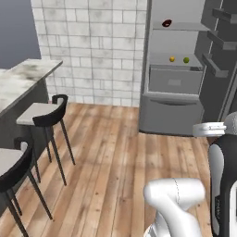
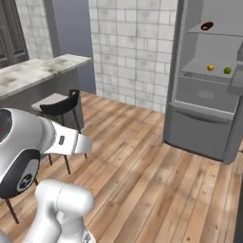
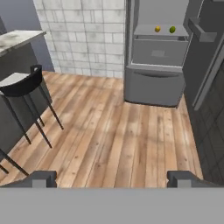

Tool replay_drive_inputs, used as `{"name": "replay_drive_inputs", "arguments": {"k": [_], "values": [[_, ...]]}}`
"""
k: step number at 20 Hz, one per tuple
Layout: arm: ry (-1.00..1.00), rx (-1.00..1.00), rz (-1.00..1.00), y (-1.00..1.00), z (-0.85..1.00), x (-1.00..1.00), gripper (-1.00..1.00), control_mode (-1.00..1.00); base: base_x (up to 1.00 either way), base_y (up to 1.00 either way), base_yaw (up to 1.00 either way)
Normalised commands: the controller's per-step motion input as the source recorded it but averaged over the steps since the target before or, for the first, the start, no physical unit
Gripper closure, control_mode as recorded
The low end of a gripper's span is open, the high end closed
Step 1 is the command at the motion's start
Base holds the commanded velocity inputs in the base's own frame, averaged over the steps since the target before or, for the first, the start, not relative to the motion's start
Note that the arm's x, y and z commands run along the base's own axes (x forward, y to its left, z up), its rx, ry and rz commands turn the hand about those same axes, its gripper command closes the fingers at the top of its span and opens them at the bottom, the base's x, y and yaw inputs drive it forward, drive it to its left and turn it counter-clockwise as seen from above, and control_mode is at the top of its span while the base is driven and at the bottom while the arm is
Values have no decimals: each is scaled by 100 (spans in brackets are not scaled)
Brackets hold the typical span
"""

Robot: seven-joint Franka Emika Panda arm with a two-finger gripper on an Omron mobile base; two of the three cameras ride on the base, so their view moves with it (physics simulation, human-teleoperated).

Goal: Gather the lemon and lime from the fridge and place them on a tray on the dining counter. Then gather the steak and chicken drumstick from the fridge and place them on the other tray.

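On the far left we see the dining desk point(image 1: 25, 74), its marble top running along the left edge with black-backed stools point(image 1: 48, 113) in front; no tray is in sight on the stretch we can see. Moving right across the wooden floor point(image 1: 111, 157), we reach the fridge point(image 1: 173, 99), standing open at the far right, its door swung out to the right. On its middle shelf the lemon point(image 1: 172, 59) sits to the left and the lime point(image 1: 186, 60) just beside it on the right, apart from each other; both are round, so neither has a long axis or a heading to speak of. A dark reddish item point(image 1: 167, 22), which we judge may be the steak, rests on the shelf above; we cannot make out a drumstick.

Our claw point(image 3: 113, 177) stands fully spread and holds nothing, well short of the fridge. We judge that nothing is gathered yet: all four items remain to be fetched.
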Motion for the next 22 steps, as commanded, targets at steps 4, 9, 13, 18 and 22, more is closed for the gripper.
{"name": "replay_drive_inputs", "arguments": {"k": [4,9,13,18,22], "values": [[0,0,0,0,0,0,-100,100,64,1,-26],[0,0,0,0,0,0,-100,100,67,0,-20],[0,0,0,0,0,0,-100,100,81,3,-17],[0,0,0,0,0,0,-100,100,81,1,-12],[0,0,0,0,0,0,-100,100,77,0,-10]]}}
